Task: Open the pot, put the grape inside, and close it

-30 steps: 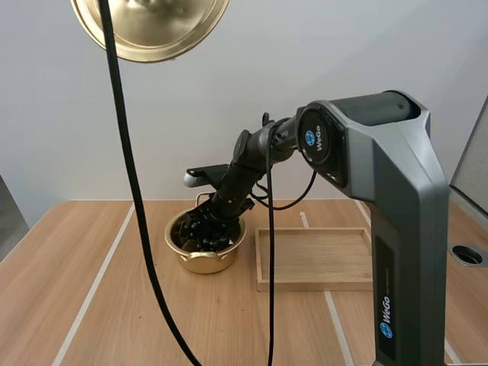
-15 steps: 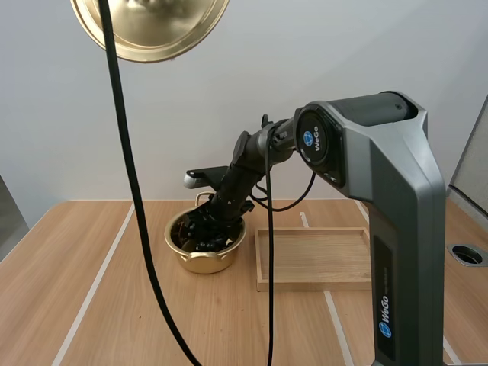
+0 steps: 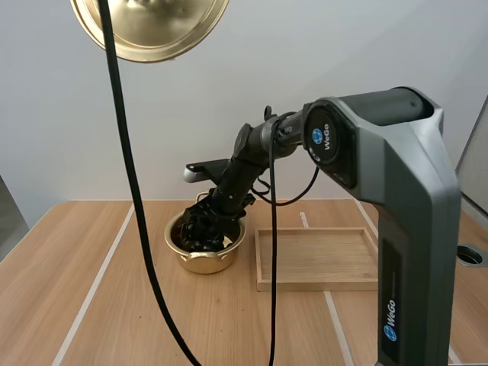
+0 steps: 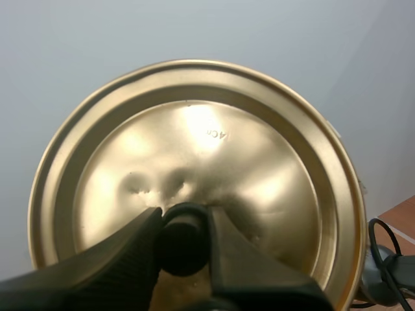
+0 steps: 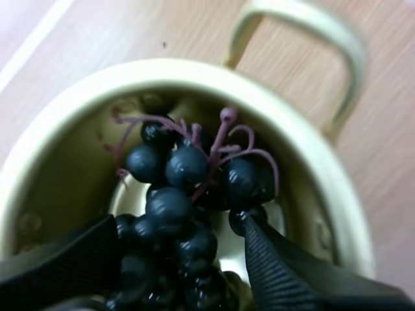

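Observation:
The gold pot (image 3: 177, 245) stands uncovered on the wooden table, left of the tray. My right gripper (image 3: 203, 227) reaches down into it. In the right wrist view the dark grape bunch (image 5: 181, 168) with its reddish stem lies inside the pot (image 5: 311, 155), and my right gripper (image 5: 181, 227) is open, its fingers standing wide apart on either side of the berries. The gold lid (image 3: 152, 27) hangs high above the table. In the left wrist view my left gripper (image 4: 185, 217) is shut on the lid's black knob (image 4: 185, 243), against the lid (image 4: 194, 142).
A shallow wooden tray (image 3: 316, 259) lies right of the pot. The right arm's large grey base column (image 3: 404, 252) stands at the front right. A round hole (image 3: 469, 255) is set in the table near its right edge.
My right arm has lifted its elbow a little and shifted slightly right, while its gripper stays down in the pot with the grapes. The lid has held still.

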Action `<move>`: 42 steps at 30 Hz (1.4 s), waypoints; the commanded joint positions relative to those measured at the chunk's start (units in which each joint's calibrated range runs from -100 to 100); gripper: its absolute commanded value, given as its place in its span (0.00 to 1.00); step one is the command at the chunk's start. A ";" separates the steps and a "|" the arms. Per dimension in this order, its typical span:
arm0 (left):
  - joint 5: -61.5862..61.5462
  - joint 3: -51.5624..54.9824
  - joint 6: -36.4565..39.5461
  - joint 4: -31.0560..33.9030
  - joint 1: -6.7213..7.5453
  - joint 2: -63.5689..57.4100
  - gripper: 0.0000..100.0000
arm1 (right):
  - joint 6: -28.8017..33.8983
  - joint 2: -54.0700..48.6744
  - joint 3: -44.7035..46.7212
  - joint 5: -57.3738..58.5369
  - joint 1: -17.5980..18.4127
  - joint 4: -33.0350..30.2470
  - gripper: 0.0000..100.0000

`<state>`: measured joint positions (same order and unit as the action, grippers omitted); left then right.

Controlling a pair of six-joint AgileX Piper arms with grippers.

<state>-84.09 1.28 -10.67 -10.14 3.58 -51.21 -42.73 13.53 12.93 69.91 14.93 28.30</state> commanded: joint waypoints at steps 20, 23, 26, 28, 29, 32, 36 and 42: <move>3.42 -0.53 0.00 -0.30 -0.12 -0.39 0.00 | 0.83 -21.98 0.46 0.10 -0.33 -0.68 0.93; 3.83 -0.53 0.00 -0.30 -0.12 -0.39 0.00 | 2.25 -24.73 0.46 0.10 -1.21 -3.14 0.93; 4.04 -0.53 -0.03 -0.30 -0.12 -0.39 0.00 | 4.24 -27.17 0.46 0.10 -2.90 -5.93 0.93; 4.02 -0.53 -0.22 -0.30 -0.12 -0.39 0.00 | 4.73 -28.92 0.46 0.10 -4.50 -6.75 0.93; 4.02 -0.53 -0.22 -0.30 -0.12 -0.39 0.00 | 4.73 -29.88 0.46 0.10 -5.20 -6.75 0.93; 4.02 -0.53 -0.22 -0.30 -0.12 -0.39 0.00 | 4.73 -32.67 0.46 0.10 -8.07 -7.00 0.93; 3.81 -0.53 -0.53 -0.30 -0.12 -0.24 0.00 | 4.73 -36.59 0.46 0.10 -11.82 -7.19 0.93; 0.98 -0.30 -0.62 -0.30 -0.12 2.48 0.00 | 4.73 -42.09 0.46 0.57 -16.63 -7.68 0.93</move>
<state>-83.02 1.28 -11.15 -10.14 3.58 -50.22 -38.11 -26.17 13.36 70.24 -0.26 21.01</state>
